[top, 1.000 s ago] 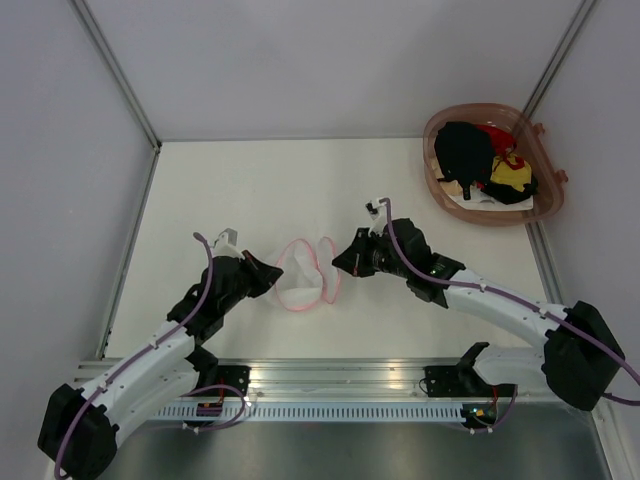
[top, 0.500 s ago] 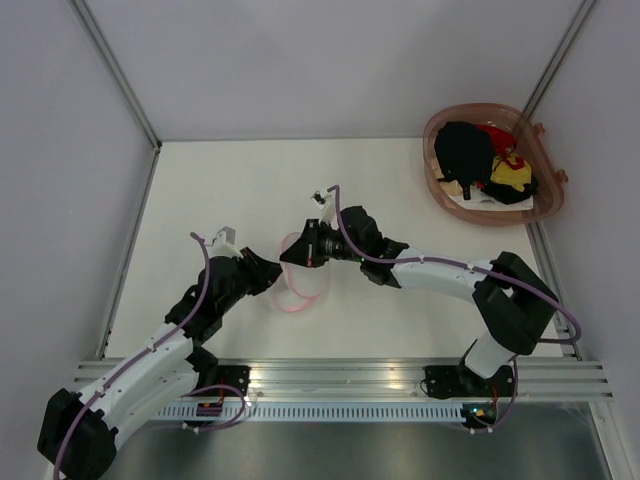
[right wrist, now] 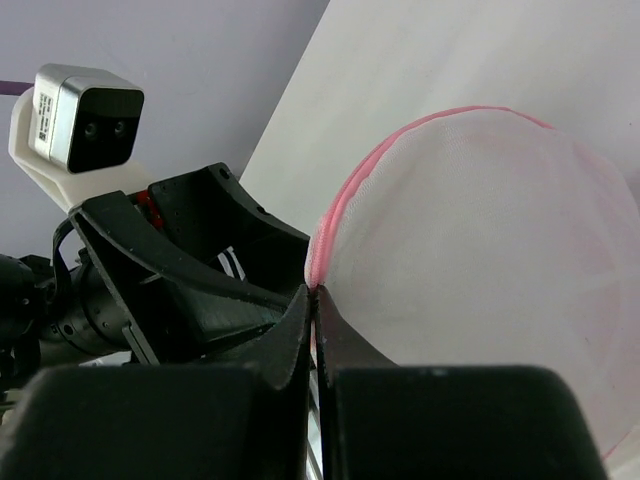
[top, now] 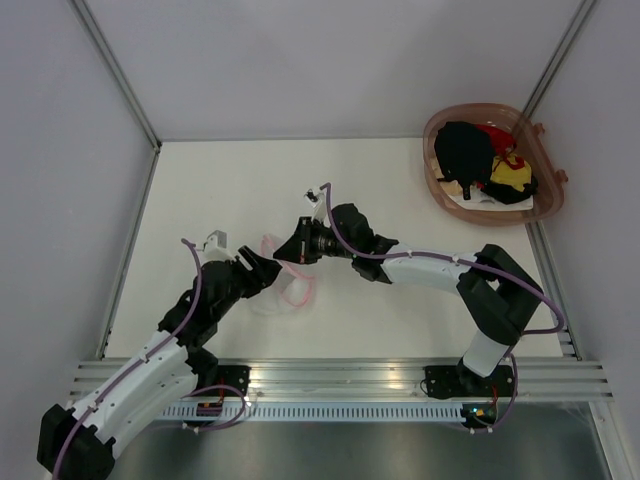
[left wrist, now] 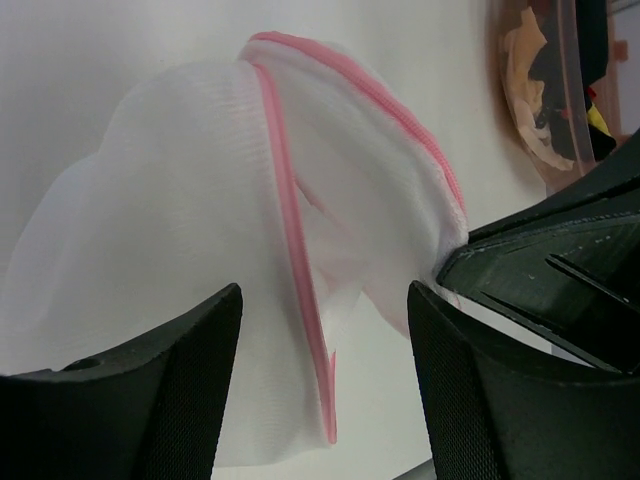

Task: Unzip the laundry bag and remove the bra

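The laundry bag [top: 290, 292] is a white mesh pouch with a pink zipper rim, held up off the table by the right gripper, between both arms. My right gripper [top: 284, 254] is shut on the pink rim at the bag's left side; the right wrist view shows its tips [right wrist: 314, 296] pinching the rim with the mesh dome [right wrist: 470, 250] behind. Beside it, my left gripper [top: 267, 272] is open. The left wrist view has the bag [left wrist: 190, 200] and a loose rim end hanging between and beyond the left fingers [left wrist: 185, 390], untouched. No bra shows.
A pinkish-brown plastic basket [top: 428, 150] with black, red and yellow clothes stands at the back right corner. Grey walls and metal posts enclose the table on three sides. An aluminium rail [top: 350, 375] runs along the near edge.
The right gripper has moved left across the bag with the pink rim pinched, folding the bag over. The left gripper has opened and let go of the bag.
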